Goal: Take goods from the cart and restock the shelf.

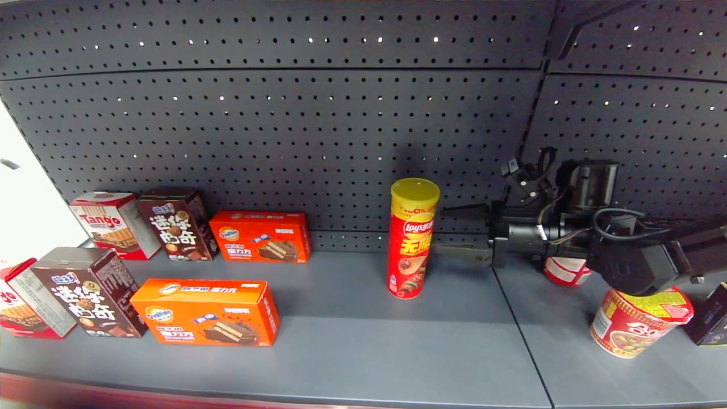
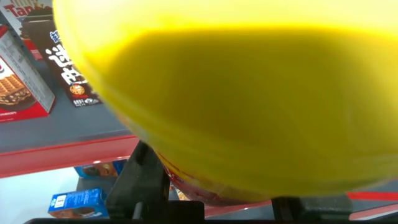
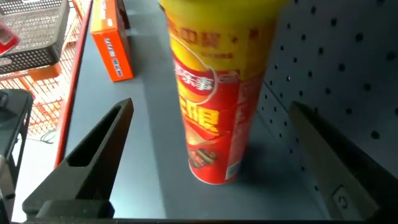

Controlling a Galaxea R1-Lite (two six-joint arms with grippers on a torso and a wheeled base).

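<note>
A red chips can [image 1: 412, 238] with a yellow lid stands upright mid-shelf, close to the pegboard back wall. My right gripper [image 1: 443, 230] is open just to its right, fingertips level with the can's side and not touching it. In the right wrist view the can [image 3: 214, 106] stands just beyond the spread fingers [image 3: 93, 162] of that gripper [image 3: 211, 109]. My left gripper [image 2: 217, 202] is shut on a second chips can [image 2: 236, 93], whose yellow lid sits right against the camera, with a strip of red wall showing below it.
Wafer and chocolate boxes [image 1: 116, 224] and orange boxes [image 1: 207, 312] fill the shelf's left. Cup noodles [image 1: 639, 321] and a dark box [image 1: 710, 318] sit at the right under my right arm. Bare shelf [image 1: 363, 341] lies in front of the can. A wire cart [image 3: 31, 31] stands beyond the shelf edge.
</note>
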